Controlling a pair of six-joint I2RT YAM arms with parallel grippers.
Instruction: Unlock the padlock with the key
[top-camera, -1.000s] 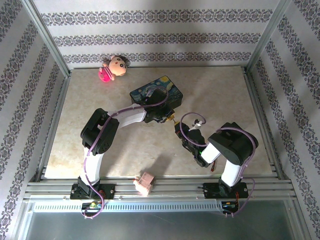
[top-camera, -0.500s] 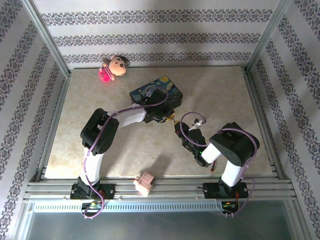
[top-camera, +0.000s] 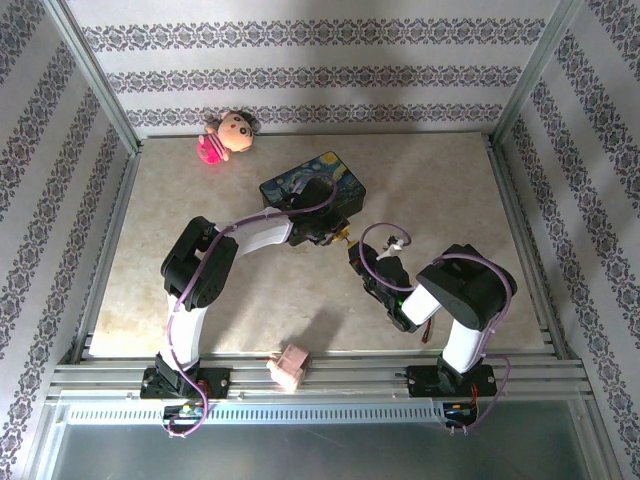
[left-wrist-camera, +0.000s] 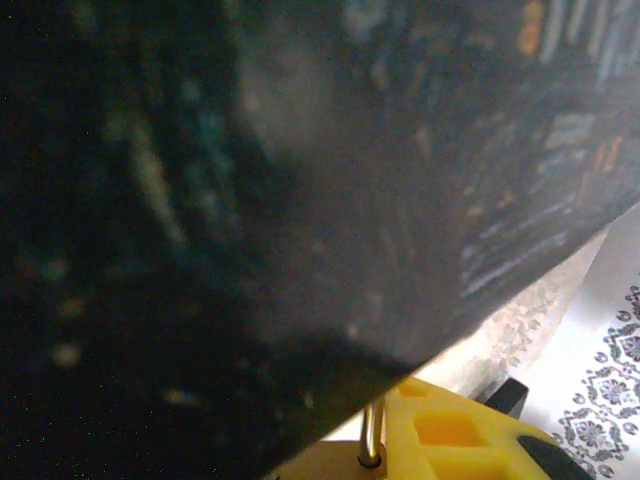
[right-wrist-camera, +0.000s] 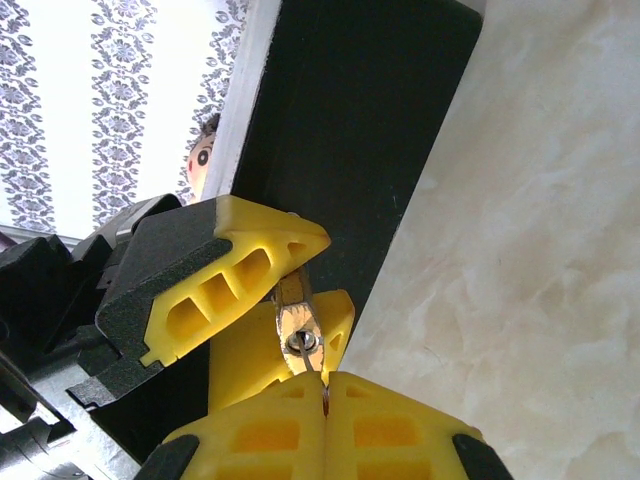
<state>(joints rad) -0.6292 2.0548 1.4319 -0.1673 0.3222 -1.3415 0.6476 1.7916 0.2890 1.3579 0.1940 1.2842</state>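
Gripping one padlock (right-wrist-camera: 299, 328), left tool (right-wrist-camera: 322, 280), right tool (right-wrist-camera: 325, 388) pinching one key (right-wrist-camera: 320, 372)

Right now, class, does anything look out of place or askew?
The doll lies toppled at the far edge of the table; a small pink object sits tilted on the near rail, off the table; the starry-painted box stands skewed to its edges.
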